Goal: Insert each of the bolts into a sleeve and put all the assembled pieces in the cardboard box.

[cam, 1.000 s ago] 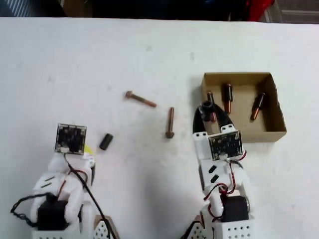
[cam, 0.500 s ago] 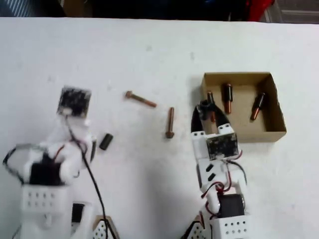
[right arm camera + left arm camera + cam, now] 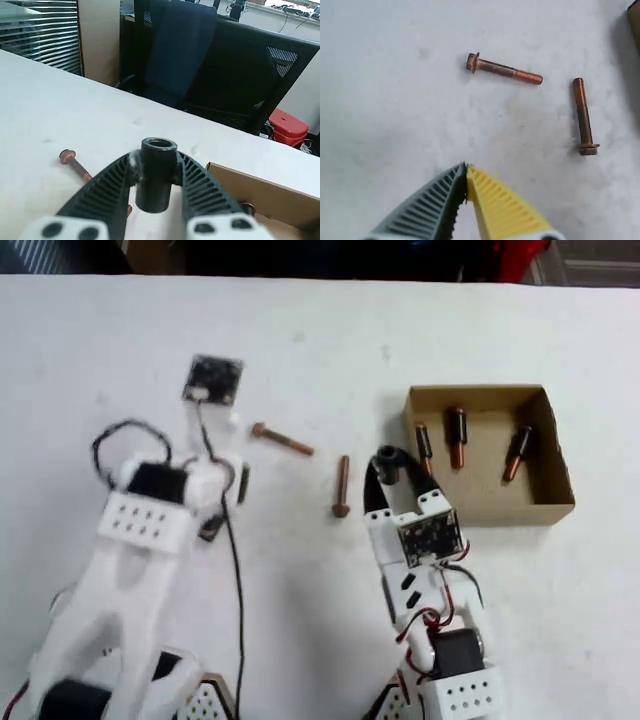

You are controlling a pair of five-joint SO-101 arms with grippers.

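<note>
Right gripper point(image 3: 156, 159) clamps black sleeve point(image 3: 157, 187) upright at 9 o'clock of cardboard box point(image 3: 475, 391). Left gripper point(image 3: 465, 171) jaws pinched together, empty; bolt point(image 3: 504, 69) and second bolt point(image 3: 583, 116) lie loose at sleeve's 9 o'clock. Dark piece point(image 3: 210, 528) at their 8 o'clock, possibly another sleeve.

1. The left arm point(image 3: 150, 525) is lying stretched far forward, wrist pointing downward; the left gripper point(image 3: 465, 172) is pressing its grey and yellow fingers point(image 3: 495, 200) together, tips touching.
2. The right arm point(image 3: 425, 580) is sitting drawn back; the right gripper point(image 3: 157, 162) is clamping an upright black sleeve point(image 3: 156, 187) between both fingers.
</note>
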